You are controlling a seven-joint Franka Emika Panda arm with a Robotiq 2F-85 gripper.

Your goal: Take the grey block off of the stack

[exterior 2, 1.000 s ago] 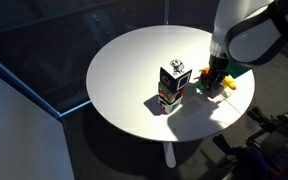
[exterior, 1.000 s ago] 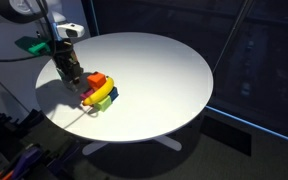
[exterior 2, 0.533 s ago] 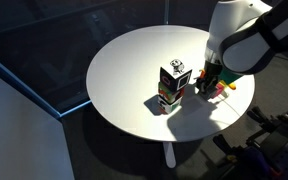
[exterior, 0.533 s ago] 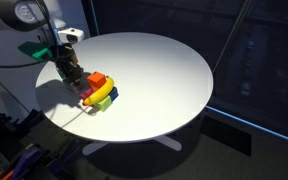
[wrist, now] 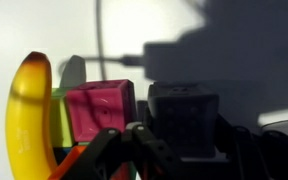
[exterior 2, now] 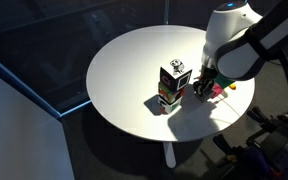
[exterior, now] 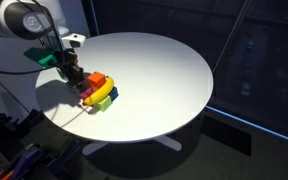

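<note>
Pincer [wrist: 184, 142] jaws are clamped on the grey block [wrist: 184, 112], one dark finger on each side of it, so the grasp looks made. That block is at the edge of the stack [wrist: 62, 118], just beside its reddish block [wrist: 102, 105], with the yellow toy banana [wrist: 29, 110] further out. Whether it has left its support I cannot tell. The next move, as I judge it, is to set it on bare worktop [exterior: 159, 75] and let go. The wrist view shows the grip most closely. An exterior view alone shows a printed carton [exterior 2: 172, 85] standing near the stack.
</note>
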